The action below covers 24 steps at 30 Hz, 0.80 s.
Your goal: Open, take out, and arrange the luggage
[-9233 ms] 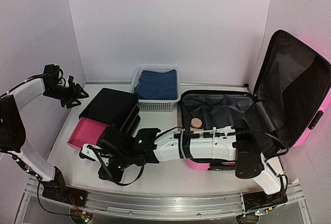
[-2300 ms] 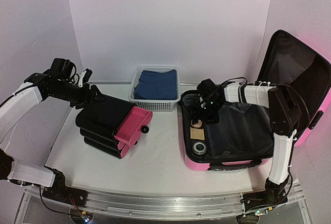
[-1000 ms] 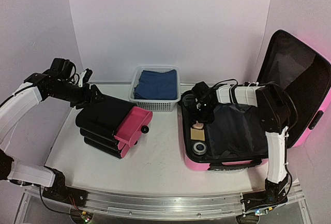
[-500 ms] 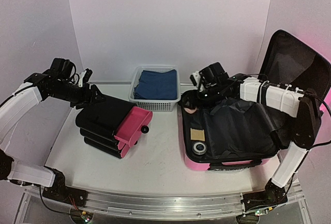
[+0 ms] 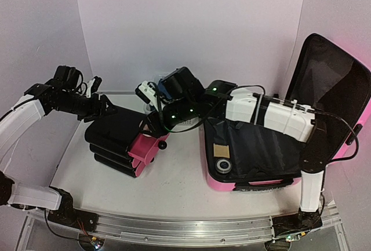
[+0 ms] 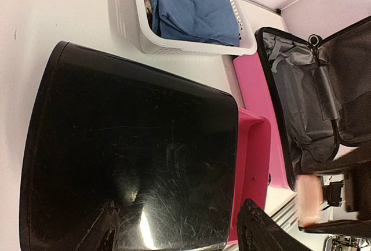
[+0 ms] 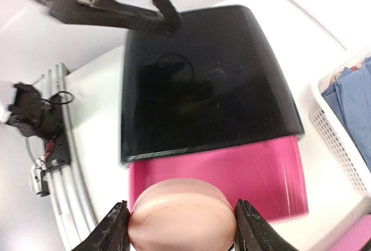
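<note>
Rightward, the luggage (image 5: 261,152) lies open by the table's right edge, its lid upright against the wall. Across the gap, the right claw (image 7: 182,231) is clamped on a peach disc (image 7: 182,213) just above the pulled-out pink drawer (image 7: 232,175) of the drawer unit (image 5: 116,129). At the unit's far-left edge the left claw (image 5: 99,107) hangs with fingers spread, holding nothing. The basket (image 6: 191,47) sits behind. Bare table (image 5: 174,181) runs along the near edge.
</note>
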Available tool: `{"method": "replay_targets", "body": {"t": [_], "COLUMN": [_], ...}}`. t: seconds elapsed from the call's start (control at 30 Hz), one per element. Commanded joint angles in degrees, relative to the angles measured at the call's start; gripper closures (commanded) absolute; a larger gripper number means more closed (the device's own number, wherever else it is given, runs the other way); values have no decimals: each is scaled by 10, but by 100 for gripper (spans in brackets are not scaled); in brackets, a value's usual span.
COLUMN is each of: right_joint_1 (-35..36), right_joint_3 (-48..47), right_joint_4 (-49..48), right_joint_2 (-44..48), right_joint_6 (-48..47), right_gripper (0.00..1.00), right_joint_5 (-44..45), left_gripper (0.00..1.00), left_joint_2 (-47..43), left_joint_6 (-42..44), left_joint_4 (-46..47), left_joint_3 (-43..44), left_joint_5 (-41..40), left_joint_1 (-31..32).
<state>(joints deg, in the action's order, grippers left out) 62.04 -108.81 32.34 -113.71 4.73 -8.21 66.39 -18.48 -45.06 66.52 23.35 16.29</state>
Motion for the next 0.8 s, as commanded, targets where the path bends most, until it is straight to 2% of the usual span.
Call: {"method": "replay_targets", "body": {"t": [0.0,0.17,0.43,0.57,0.7,0.77], "right_joint_1": [7,9,12,12,12,12], "right_joint_3": [-87,-137,-155,-162,-188,-206], "right_joint_4": [55,81,112,115,127,141], "right_joint_2": [-65,-104,-121,-124,-130,-129], "right_joint_6": [-22,-8,-8,-6,2,9], "right_gripper": [50,50,47,38,19,13], "right_joint_5": [30,45,62,63,67,69], "left_gripper": [30,30,30,30,30,30], "left_joint_2": [-20,-23,-23,-24,-26,-28], "left_joint_6": [-4,-2,0,0,0,0], "left_joint_4": [23,23,25,26,26,26], "left_joint_3": [-6,-10,-10,-11,-10,-11], "left_joint_5": [-2,2,5,7,3,1], "left_joint_1": [-3,-3,-3,-3,-3,-4]}}
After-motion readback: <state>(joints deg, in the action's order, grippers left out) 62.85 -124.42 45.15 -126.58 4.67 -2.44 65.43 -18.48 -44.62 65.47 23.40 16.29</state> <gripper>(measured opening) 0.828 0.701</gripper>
